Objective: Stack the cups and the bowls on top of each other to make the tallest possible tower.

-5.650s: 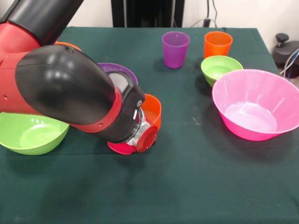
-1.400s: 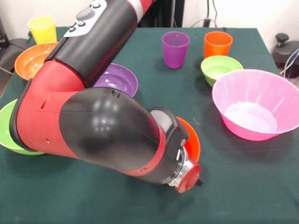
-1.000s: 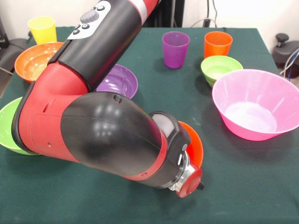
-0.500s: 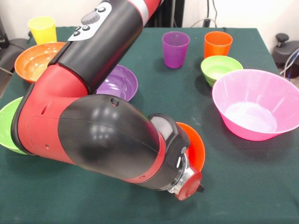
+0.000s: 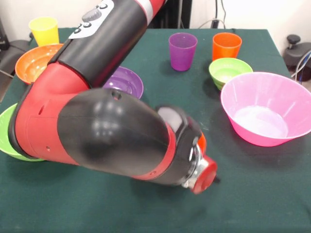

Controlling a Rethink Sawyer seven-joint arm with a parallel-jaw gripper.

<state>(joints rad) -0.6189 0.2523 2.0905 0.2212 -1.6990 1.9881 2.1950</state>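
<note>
Gripper: hidden under the wrist at lower centre of the frame; only the red end cap [image 5: 204, 178] shows, so I cannot tell how far it is open or whether it has hold of anything.
Arm: the red and black arm [image 5: 97, 131] fills the left and centre of the frame and covers the spot where the tower should stand.
Bench: green cloth [image 5: 252, 194], bare at lower right.
Huge pink bowl: [image 5: 267, 109] at right, upright, well apart from the wrist.
Lime green bowl: [image 5: 6, 138] at the left edge, mostly behind the arm.
Orange bowl: [image 5: 34, 60] at upper left, just in front of the yellow cup [image 5: 43, 30].
Purple bowl: [image 5: 124, 82] left of upper centre, part covered by the arm.
Small green bowl: [image 5: 228, 72] at upper right, just behind the pink bowl and in front of the orange cup [image 5: 226, 46].
Purple cup: [image 5: 182, 51] at top centre, standing alone.
Tower: only a sliver of the small orange bowl [image 5: 200, 142] shows beside the wrist; its base is hidden.
Doing it well: probably the bowl is being shifted or seated, so keep it level, move slowly, and lift straight up so nothing tips.
Risk: the wide elbow could sweep the purple or lime bowl.
</note>
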